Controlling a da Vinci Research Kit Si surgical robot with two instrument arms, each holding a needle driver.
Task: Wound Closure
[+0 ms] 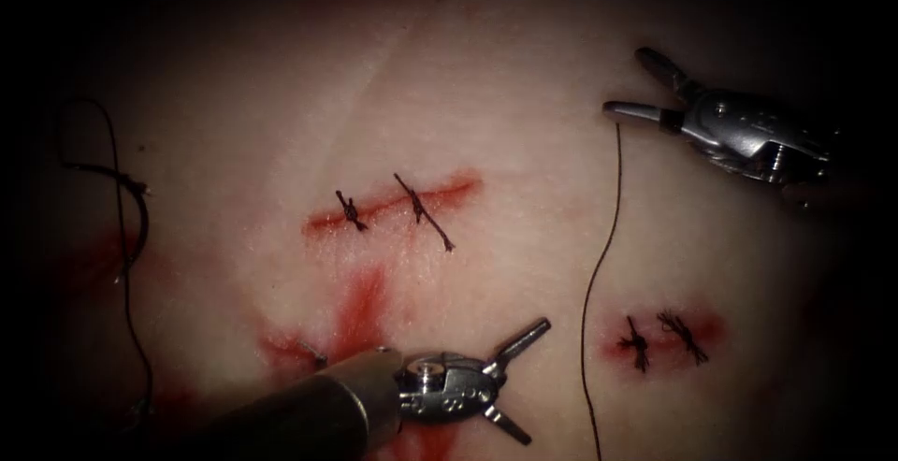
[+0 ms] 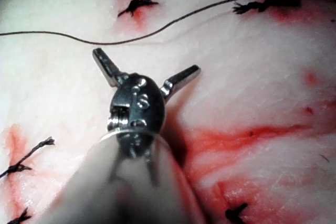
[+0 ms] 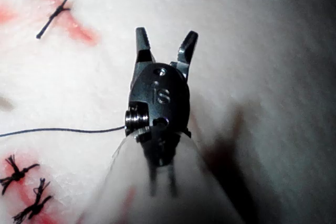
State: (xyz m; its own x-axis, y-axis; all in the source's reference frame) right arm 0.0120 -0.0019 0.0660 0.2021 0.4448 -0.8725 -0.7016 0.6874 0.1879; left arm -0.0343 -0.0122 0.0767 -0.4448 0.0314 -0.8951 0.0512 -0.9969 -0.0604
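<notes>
Between stitches: both the left tool (image 1: 517, 377) and right tool (image 1: 625, 85) are held agape, nothing gripped; needle (image 1: 138, 227) lies left of the cut (image 1: 393, 204), thread (image 1: 599, 265) on tissue (image 1: 524, 190); regrasping judged necessary

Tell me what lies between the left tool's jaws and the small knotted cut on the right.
In the endoscope view, a loose thread runs across bare tissue between the left tool and that cut.

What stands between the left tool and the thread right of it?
Nothing visible: only bare tissue between the left tool and thread. It and the right tool are open, empty; the needle lies on tissue left of the cut.
</notes>
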